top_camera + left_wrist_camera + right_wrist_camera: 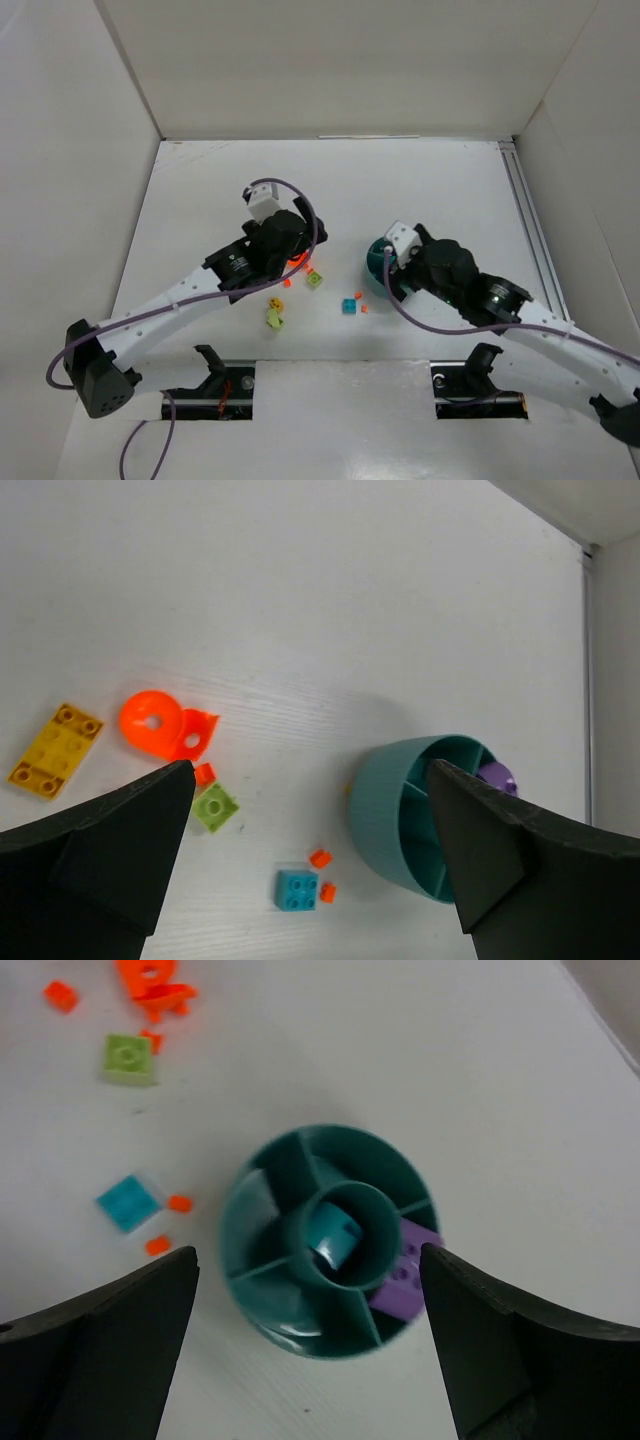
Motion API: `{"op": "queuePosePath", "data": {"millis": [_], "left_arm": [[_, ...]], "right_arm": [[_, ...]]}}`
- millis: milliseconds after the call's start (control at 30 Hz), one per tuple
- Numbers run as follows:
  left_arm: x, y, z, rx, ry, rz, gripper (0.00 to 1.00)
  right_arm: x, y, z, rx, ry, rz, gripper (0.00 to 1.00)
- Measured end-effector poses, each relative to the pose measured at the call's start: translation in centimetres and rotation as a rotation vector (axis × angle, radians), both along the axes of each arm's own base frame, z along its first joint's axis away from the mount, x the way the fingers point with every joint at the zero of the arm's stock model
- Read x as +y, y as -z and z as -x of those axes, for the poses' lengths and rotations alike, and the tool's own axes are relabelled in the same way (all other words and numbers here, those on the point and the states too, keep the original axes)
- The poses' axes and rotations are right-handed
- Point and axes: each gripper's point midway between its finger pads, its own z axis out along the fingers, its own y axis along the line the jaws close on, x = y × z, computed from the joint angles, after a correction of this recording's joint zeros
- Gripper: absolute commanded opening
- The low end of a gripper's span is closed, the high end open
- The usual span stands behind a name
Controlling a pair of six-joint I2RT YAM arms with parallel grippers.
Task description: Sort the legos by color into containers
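1. Two arms reach in over the white table point(400, 180), elbows low and wrists tipped down at it.
2. My left gripper point(310, 780) hangs with its jaws spread wide and nothing between them. The lime green brick point(214, 807) lies just inside the left jaw. The teal brick point(297, 889) and two orange bits point(320, 858) sit low in the gap.
3. An orange round piece point(150, 720) and a yellow plate point(55, 750) lie beyond and outside the left jaw.
4. My right gripper point(308, 1255) is also wide apart and empty, centred over the dish point(232, 1230).
5. A purple brick point(405, 1275) rests in a wedge toward the right jaw. A teal piece point(333, 1235) sits in the centre cup.
6. Ahead of the left jaws I see bare table up to the rail point(586, 680) at its edge. The dish crowds the right jaw.
7. The dish is smooth, glossy plastic, the bricks are studded, the fingers are matte black wedges, and the tabletop is faintly grained.
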Motion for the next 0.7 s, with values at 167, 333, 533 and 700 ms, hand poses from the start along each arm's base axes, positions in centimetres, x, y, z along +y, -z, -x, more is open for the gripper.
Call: {"op": "queuePosePath", "data": {"millis": [167,333,533,700], "left_arm": [[4.7,6.4,2.4,0.139,-0.102,-0.030,1.00],[6.8,8.7,4.6,0.186,-0.127,-0.013,1.00],[7.1,8.2,5.1,0.150,-0.125,0.078,1.00],[6.9,9.3,5.4,0.179,-0.110,0.062,1.00]], "right_arm": [[7.4,3.6,3.6,0.097,-0.259,0.130,0.94],[11.0,9.0,6.9,0.243,-0.360,0.244,0.95],[11.4,13.2,7.5,0.441,-0.154,0.211,0.95],[13.1,13.7,6.5,0.507,0.022,0.136,0.93]]}}
